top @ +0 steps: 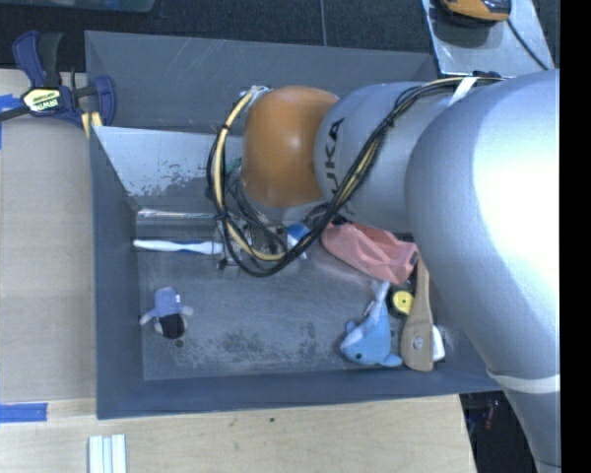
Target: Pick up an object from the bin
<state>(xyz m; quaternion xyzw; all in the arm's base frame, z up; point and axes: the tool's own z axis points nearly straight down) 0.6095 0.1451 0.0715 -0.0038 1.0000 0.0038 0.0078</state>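
Bin of grey metal (113, 264) seen from above, with a silver robot arm (473, 225) reaching in from the right of the view. Its wrist wears a rounded orange cover (281, 146) looped with black and yellow cables. The gripper (234, 252) sits beneath that, low over the middle of the bin floor; whether it is parted or closed cannot be told. Nearest to it is a slim white plastic stick (177, 247), perhaps a toothbrush, lying flat with its long axis running left to right. Its right end is just beside the gripper, possibly touching, and the rest stretches away to the view's left. Judged from this, it is the likeliest pick. A crumpled pink cloth (374, 252) lies on the gripper's other side, and a small blue and black toy (167, 315) is well apart, near the front left
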